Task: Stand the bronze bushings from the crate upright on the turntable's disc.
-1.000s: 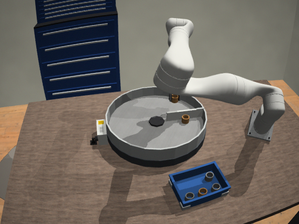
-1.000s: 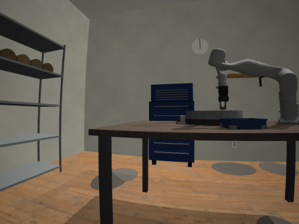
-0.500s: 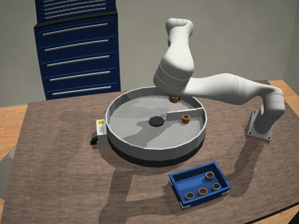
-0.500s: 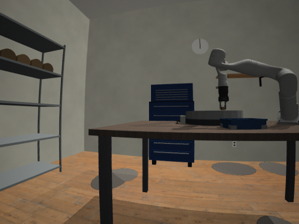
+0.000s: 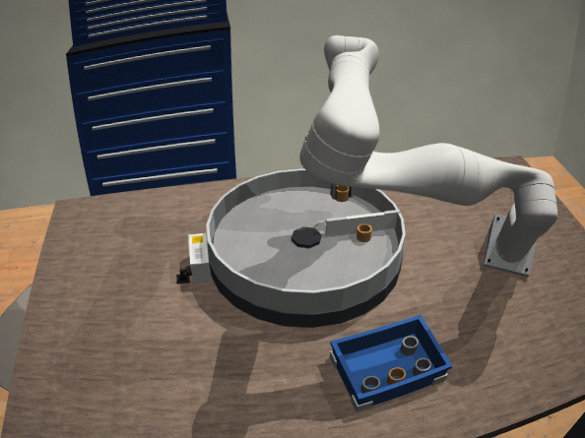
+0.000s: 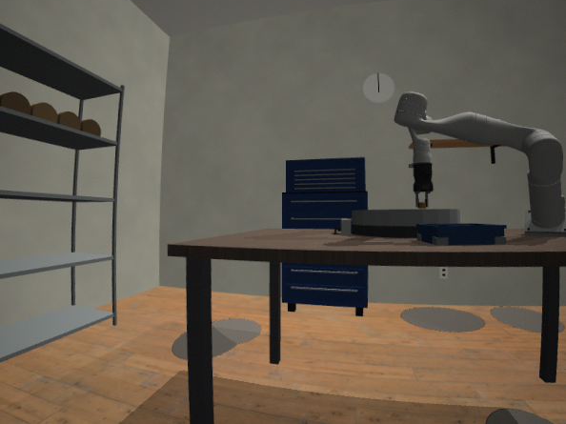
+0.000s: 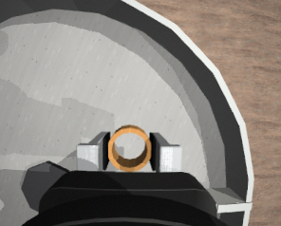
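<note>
My gripper (image 5: 342, 193) (image 6: 422, 205) (image 7: 129, 145) is shut on an upright bronze bushing (image 5: 342, 196) (image 7: 135, 163), holding it above the turntable's disc (image 5: 246, 245) (image 7: 47, 57), behind the divider wall in the top view. In the exterior view the bushing shows just above the turntable's rim. A second bronze bushing (image 5: 364, 234) stands upright on the disc, in front of the divider. The dark hub (image 5: 306, 237) (image 7: 43, 182) is bare. The blue crate (image 5: 376, 339) (image 6: 457, 234) holds one bronze bushing (image 5: 396, 380) and steel bushings (image 5: 410, 347) (image 5: 422, 366) (image 5: 370, 385).
A raised rim (image 5: 305, 284) (image 7: 244, 142) surrounds the disc. The divider wall (image 5: 361, 221) (image 7: 233, 207) runs from near the hub to the rim. A small white box (image 5: 199, 260) stands against the turntable's left side. The crate is in front of the turntable.
</note>
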